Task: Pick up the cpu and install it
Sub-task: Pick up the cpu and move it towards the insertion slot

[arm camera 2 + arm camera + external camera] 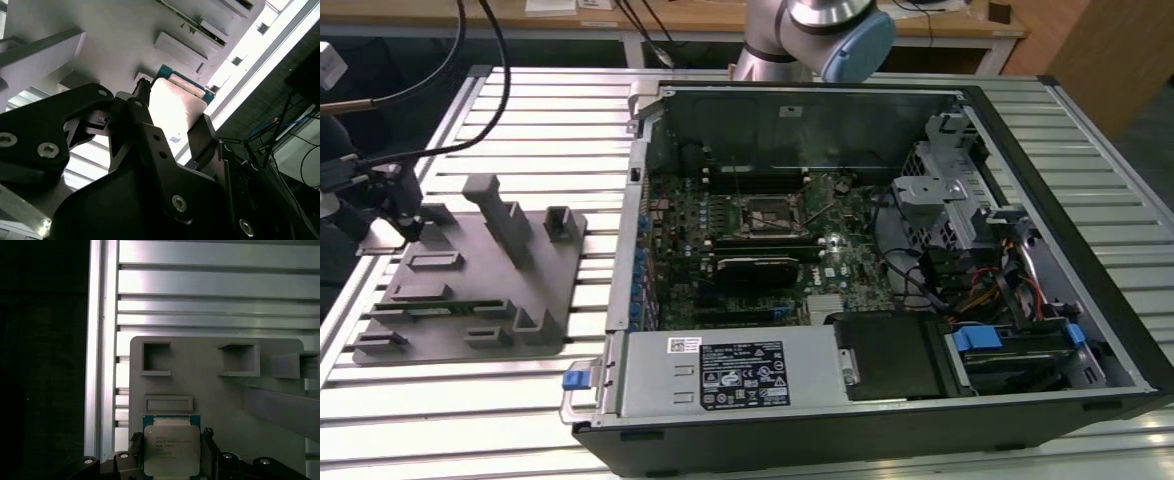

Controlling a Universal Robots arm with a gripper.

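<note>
Silvery slatted aluminium makes up the one tabletop (520,110). Going across the exterior view from its left, there's one black end effector (400,205), down low over the left end of one grey moulded fixture (480,290). Next comes one open computer case (1067,200), taking up the exterior view's right. Inside that case I count one green motherboard (841,265), with one black square socket frame (767,213) near its middle. One grey metal box with a white label (734,375) runs along the near side. One arm (821,30) stands behind the case. Over in the first wrist view, the fixture carries three square pockets (156,359) and one shallow slot (168,404). Just beside that slot, at the fixture's edge, hangs the one cpu (171,446), silver on top with a thin green rim. It's squarely between the two black fingers (147,130), one on each opposite edge. In both wrist views they meet its sides, so the end effector is pinching the cpu. The chip hangs clear of the fixture. The cpu is well apart from the socket frame, which is over in the case.
</note>
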